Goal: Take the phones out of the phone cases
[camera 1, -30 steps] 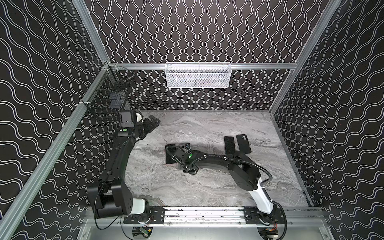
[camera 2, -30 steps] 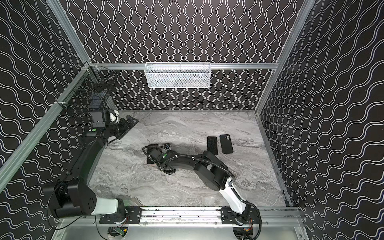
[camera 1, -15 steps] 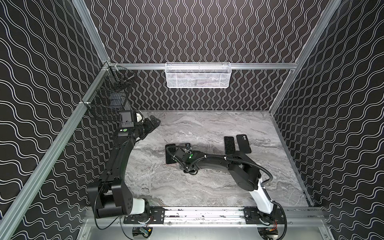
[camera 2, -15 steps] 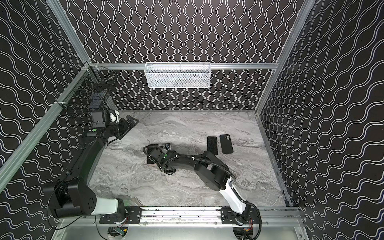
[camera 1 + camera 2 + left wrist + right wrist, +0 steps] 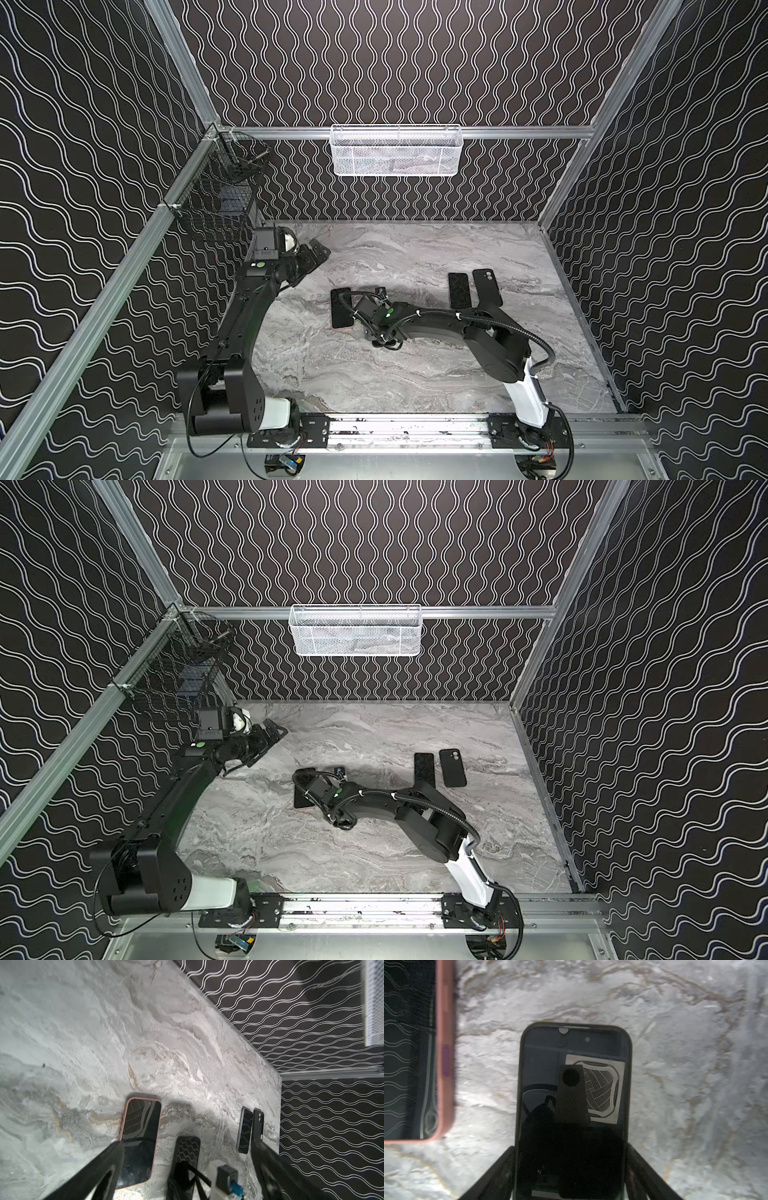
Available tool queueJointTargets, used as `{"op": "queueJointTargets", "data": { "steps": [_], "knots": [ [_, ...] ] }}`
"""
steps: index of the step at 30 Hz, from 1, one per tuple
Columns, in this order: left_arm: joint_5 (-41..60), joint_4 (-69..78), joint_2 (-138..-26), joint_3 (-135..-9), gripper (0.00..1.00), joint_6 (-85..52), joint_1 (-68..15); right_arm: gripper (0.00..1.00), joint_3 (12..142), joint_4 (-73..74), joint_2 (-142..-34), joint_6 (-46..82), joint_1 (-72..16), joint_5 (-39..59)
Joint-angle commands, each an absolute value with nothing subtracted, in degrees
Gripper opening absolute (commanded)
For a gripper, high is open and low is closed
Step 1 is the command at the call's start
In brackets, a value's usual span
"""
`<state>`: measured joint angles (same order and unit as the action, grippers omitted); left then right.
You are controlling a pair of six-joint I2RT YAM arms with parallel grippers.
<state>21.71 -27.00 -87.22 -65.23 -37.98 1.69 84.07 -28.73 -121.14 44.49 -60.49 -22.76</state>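
1. Straddling the cased phone (image 5: 573, 1047), the right gripper (image 5: 571, 1148) flanked both long edges; whether it pinched cannot be told.
2. Flat on the table (image 5: 685, 1064), its long axis followed the claw, earpiece end outward.
3. Beside it a pink-cased phone (image 5: 444, 1053) lay parallel, apart; bare marble opposite.
4. Aloft, the left gripper (image 5: 187, 1142) gaped.

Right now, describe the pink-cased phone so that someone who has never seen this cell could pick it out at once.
On the grey marble table, look near the middle, beside the right gripper on the side toward the left arm. A phone lies flat there, screen up. It alone has a pink case rim; the dark-cased phone between that gripper's fingers is black-edged.
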Motion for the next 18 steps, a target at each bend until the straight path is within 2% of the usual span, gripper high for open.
{"op": "queueJointTargets", "data": {
  "steps": [1, 13, 18],
  "knots": [
    [22.1, -23.4, -84.5, -62.5, 0.99, -39.9, 0.9, 0.68, 81.9, -28.0, -118.6, 44.2, -60.0, -21.8],
    [27.4, -15.1, -71.1, -43.1, 0.99, -45.7, -1.5, 0.65, 74.3, -23.1, -112.0, 40.5, -58.4, -20.2],
    [29.9, -10.0, -69.6, -37.6, 0.99, -48.0, -3.0, 0.64, 70.9, -20.2, -109.8, 40.3, -58.2, -18.8]
  ]
}}
